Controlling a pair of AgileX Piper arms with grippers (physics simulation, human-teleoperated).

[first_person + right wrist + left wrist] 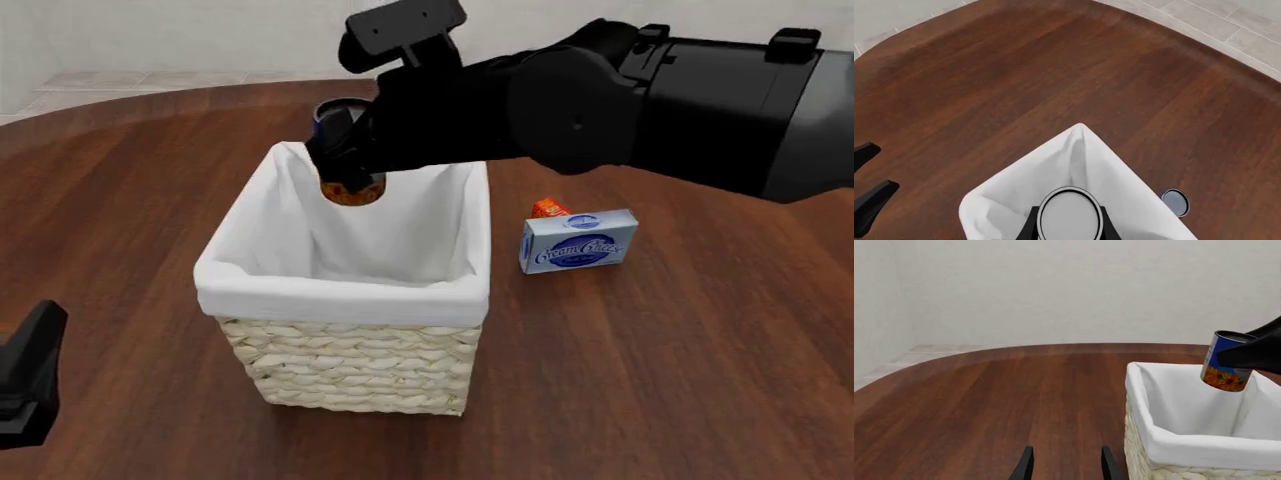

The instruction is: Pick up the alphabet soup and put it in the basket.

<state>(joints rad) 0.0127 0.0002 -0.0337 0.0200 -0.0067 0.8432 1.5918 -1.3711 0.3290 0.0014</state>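
Observation:
The alphabet soup (354, 190), a small blue and orange-yellow can, hangs upright over the far side of the basket (334, 296), its lower end level with the liner's rim. My right gripper (350, 150) is shut on it from above. In the right wrist view its silvery top (1069, 215) sits between the fingers (1031, 227), over the white liner (1007, 190). The left wrist view shows the can (1226, 361) above the basket (1201, 450). My left gripper (1066, 467) is open and empty, low over the table left of the basket.
A blue-and-white cream cheese box (578, 240) stands right of the basket, with a small orange-red item (547, 209) behind it. A small grey disc (1175, 201) lies on the table beside the basket. The left gripper (27, 385) is at the front left edge.

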